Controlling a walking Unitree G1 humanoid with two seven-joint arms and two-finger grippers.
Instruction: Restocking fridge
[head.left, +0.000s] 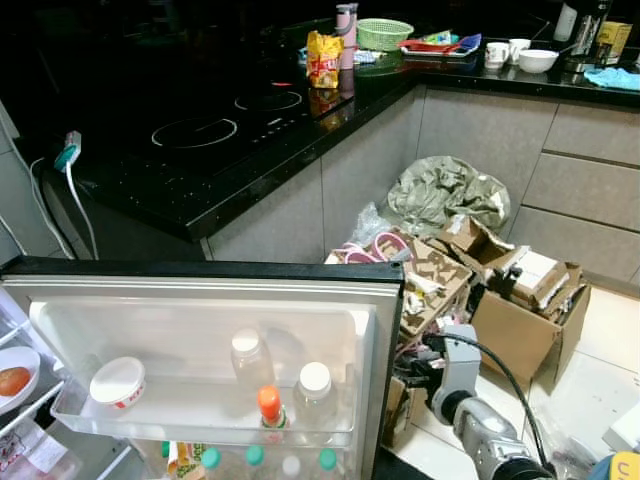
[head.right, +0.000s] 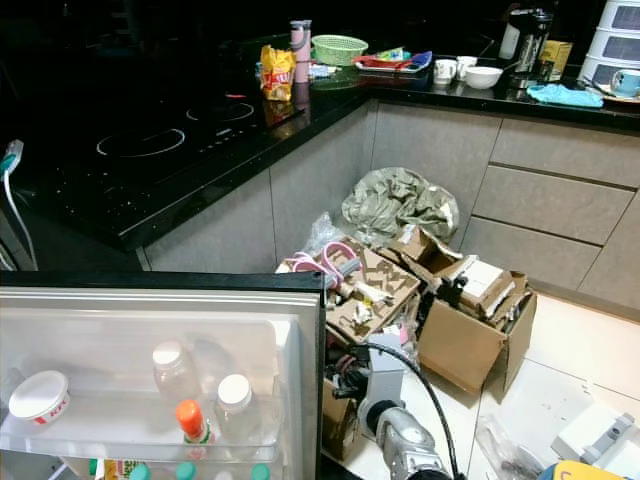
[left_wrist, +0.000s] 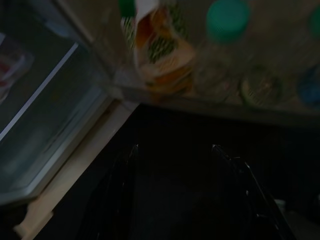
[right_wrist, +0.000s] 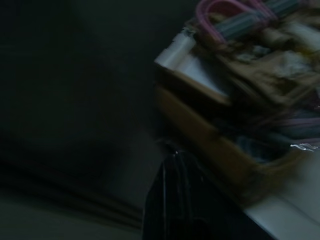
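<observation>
Hanging with fingers spread, empty, left end effector (left_wrist: 175, 165) faces the fridge door's (head.left: 385, 330) green-capped bottles (left_wrist: 227, 20) just ahead: likely slick, rigid, best gripped mid-body; right end effector's (right_wrist: 172, 165) opening unreadable.

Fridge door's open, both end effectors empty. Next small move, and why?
Probably draw the right arm back and down, away from the boxes and the fridge door. The door shelf has free room beside the white cup, and the right end effector hangs low by the cardboard boxes.
</observation>
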